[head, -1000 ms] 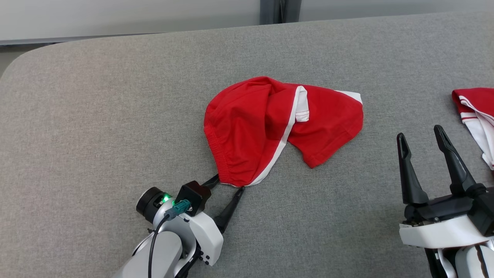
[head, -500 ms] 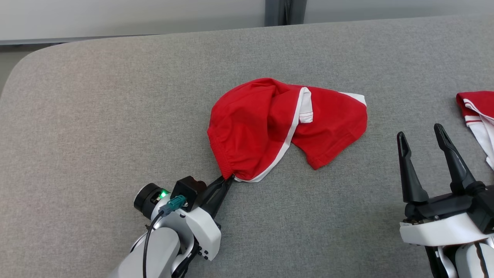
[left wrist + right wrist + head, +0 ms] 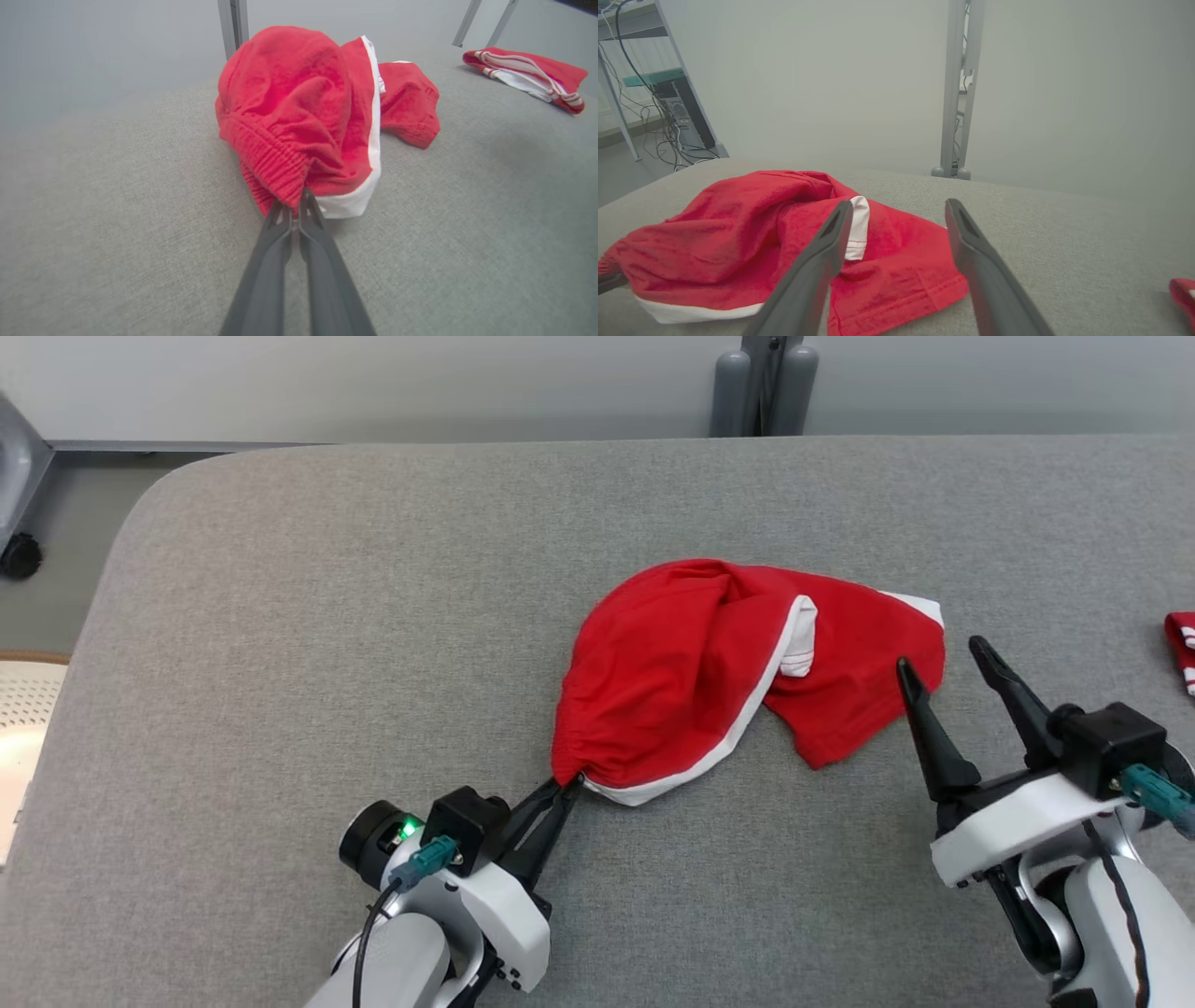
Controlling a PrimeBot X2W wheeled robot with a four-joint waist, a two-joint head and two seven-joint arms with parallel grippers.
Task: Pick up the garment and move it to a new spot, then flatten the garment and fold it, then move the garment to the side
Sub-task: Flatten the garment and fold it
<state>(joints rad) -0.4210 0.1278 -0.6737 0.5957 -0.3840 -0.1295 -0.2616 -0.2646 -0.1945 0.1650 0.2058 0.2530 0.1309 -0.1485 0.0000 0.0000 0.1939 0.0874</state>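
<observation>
Red garment (image 3: pixel 709 663), white-trimmed, lay bunched mid-frame on the grey worktop (image 3: pixel 373 616). And the left end effector (image 3: pixel 568 787) was clenched on its gathered waistband at the heap's lower left, while the right end effector (image 3: pixel 939 652) hung released, fingers spread at the hem on the right.

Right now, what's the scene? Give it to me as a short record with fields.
surface: grey padded table
garment: red shorts with white trim, crumpled, mid-table
left fingers: shut on the shorts' waistband at the near edge
right fingers: open, at the shorts' right end, holding nothing
other: second red-and-white garment at far right, untouched
</observation>
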